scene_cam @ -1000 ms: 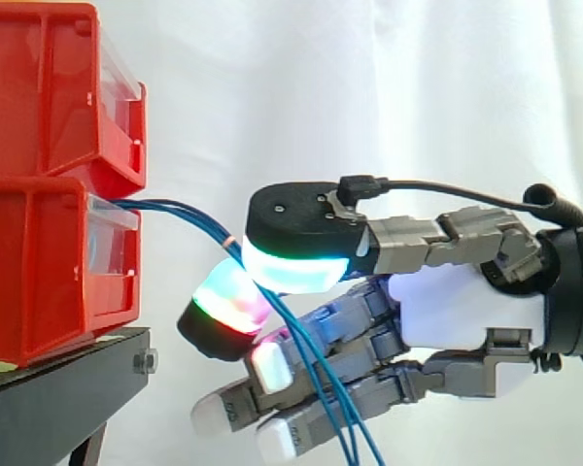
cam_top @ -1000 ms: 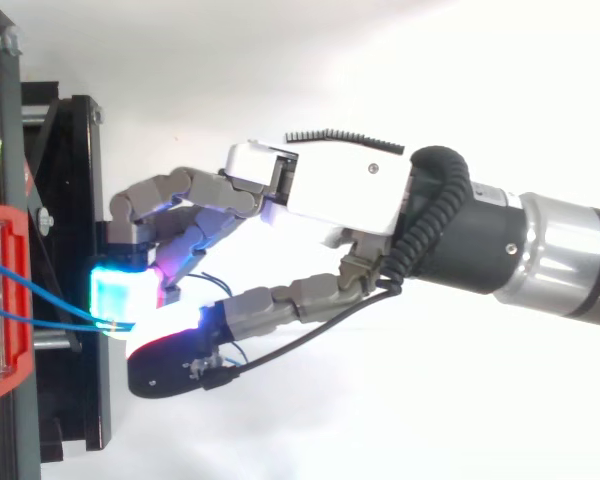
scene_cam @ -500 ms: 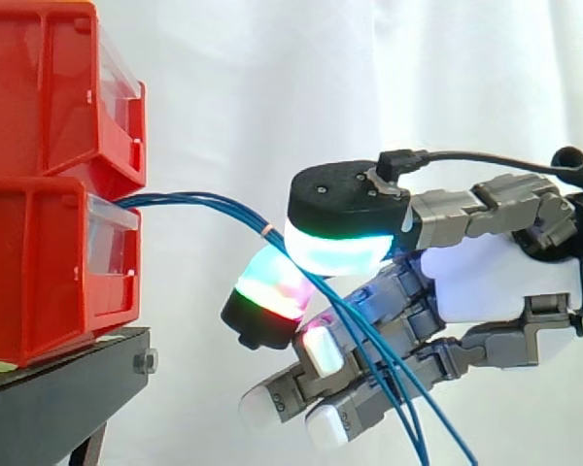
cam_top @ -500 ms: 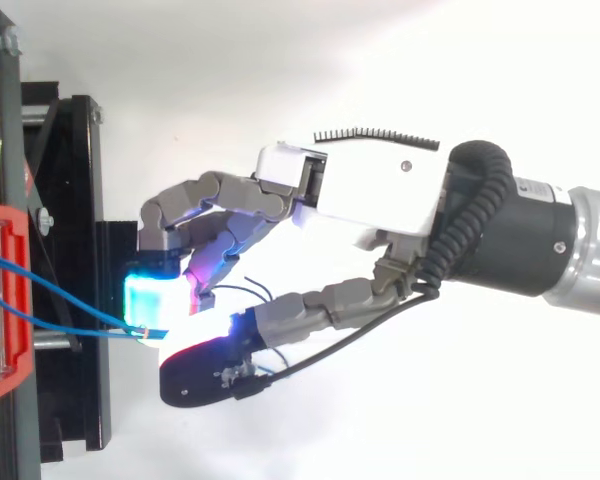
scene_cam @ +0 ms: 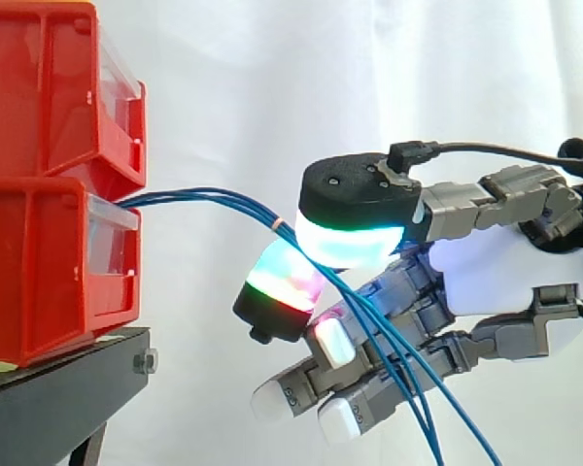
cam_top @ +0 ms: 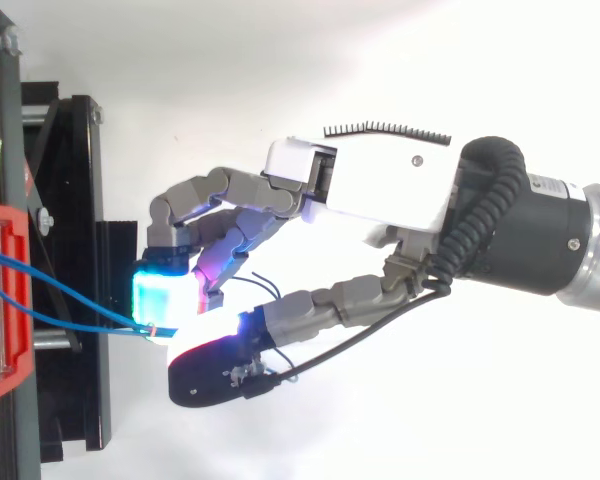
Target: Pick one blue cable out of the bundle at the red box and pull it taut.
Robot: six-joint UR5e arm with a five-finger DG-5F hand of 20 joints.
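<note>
**Cables pinched, slack not yet taken up**

Hand point(scene_cam: 496, 282) clamped on the blue cables point(scene_cam: 199, 198): two glowing pads point(scene_cam: 348, 245) pressed toward each other with the strands running between them, other fingers loosely curled below at 6 o'clock. Several strands sit in the pinch. Toward 9 o'clock from the pinch in the side view, a gentle upward bow to the mouth of the lower red box point(scene_cam: 39, 262). Toward 5 o'clock, loose lengths trailing down across the fingers and out at the bottom edge. Above the lower box, a second red box point(scene_cam: 49, 87); beneath it, a black stand point(scene_cam: 68, 398).

Step in hand, as a judgement: grasp made, pull not yet complete, given the bow in the line. Next move: ease the pinch so the extra strands drop out and one stays, then draw straight away from the box, toward 3 o'clock, with the pinch firm again until the curve flattens. Worth stopping before the box shifts on the stand.

From the side: height of the arc and the trailing lengths. From the top: two blue lines leaving the box well apart and converging at the cyan pad, at 8 o'clock from the palm.
</note>
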